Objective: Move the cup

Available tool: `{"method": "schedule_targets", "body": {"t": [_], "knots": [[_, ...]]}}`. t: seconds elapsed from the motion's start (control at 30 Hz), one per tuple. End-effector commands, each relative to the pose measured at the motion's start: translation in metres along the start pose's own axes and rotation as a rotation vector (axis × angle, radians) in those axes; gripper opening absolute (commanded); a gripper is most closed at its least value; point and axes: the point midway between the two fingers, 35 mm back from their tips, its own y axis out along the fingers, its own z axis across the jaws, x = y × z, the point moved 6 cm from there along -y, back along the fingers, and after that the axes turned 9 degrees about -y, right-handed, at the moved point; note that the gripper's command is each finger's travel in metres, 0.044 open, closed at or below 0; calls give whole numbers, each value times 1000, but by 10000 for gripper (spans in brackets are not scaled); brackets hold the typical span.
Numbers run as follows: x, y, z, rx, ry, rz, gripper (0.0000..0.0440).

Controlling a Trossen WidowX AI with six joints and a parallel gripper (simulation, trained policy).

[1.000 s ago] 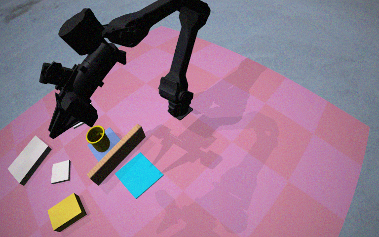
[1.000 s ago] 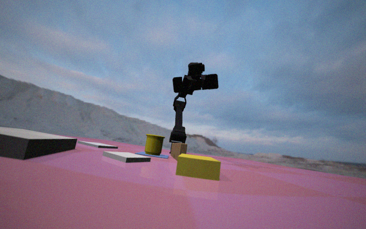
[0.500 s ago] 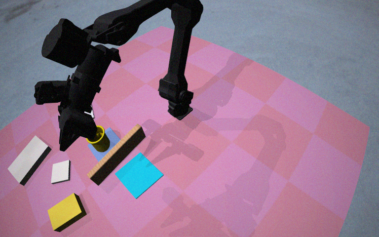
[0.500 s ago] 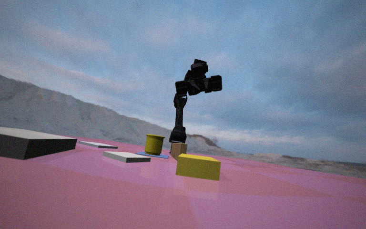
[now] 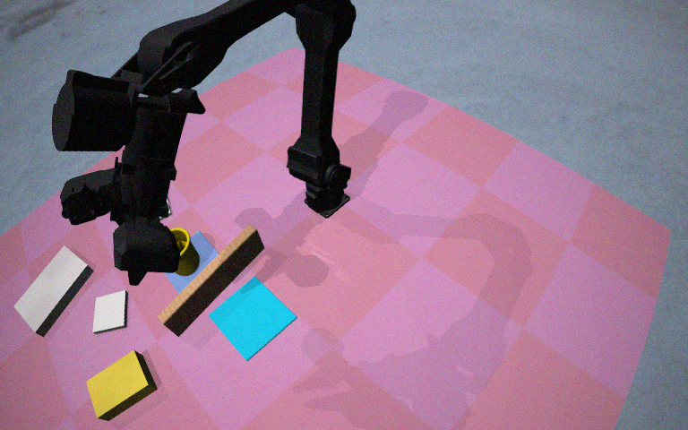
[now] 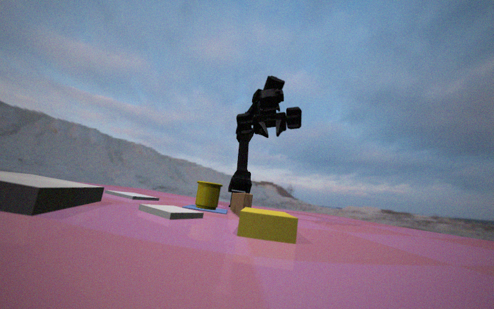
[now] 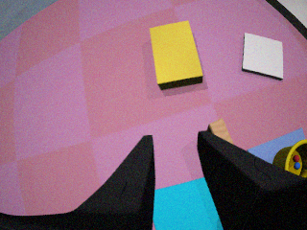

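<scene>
- So the cup (image 5: 188, 262) (image 6: 207, 195) (image 7: 283, 160) is upright on the blue pad (image 5: 205, 245) (image 6: 221, 210) (image 7: 275, 142). Wrist view shows a red marble (image 7: 296, 158) and a blue marble (image 7: 297, 166) inside; can't tell if there are more.
- Handling guess: stiff walls, fairly light, maybe slick if it's smooth plastic. Marbles could roll and shift the balance, so no tipping or jerky starts.
- I'd grab the outer walls from opposite sides, around mid-height, below the rim. Snug squeeze, not a crush. Rim pinch would be my backup, but a finger in there could knock marbles.
- Gripper (image 5: 134, 279) (image 6: 273, 136) (image 7: 175, 141) has nothing in it — fingers partly closed, a gap between them, up in the air. Probably needs opening wider before it fits round the cup. In the wrist view the cup is off toward 4 o'clock from the fingertips.
- From the top, the wooden bar (image 5: 210, 273) (image 6: 242, 202) (image 7: 222, 130) runs 1 to 7 o'clock, just past the cup. Lift clear of it, level.
- Beyond that, at 4 to 5 o'clock from the cup, is the cyan pad (image 5: 253, 318) (image 7: 182, 208), the likely target.
- Farther out, yellow block (image 5: 119, 382) (image 6: 267, 224) (image 7: 177, 53) at 7 o'clock — shouldn't matter.
</scene>
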Motion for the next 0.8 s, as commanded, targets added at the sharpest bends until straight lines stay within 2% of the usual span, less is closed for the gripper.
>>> {"method": "schedule_targets", "body": {"t": [0.0, 0.43, 0.77], "knots": [[0, 3, -1, -21, -1, 48, 116], [-5, 11, -11, -92, -32, 253, 126], [-9, 17, -24, -141, -67, 409, 117]]}}
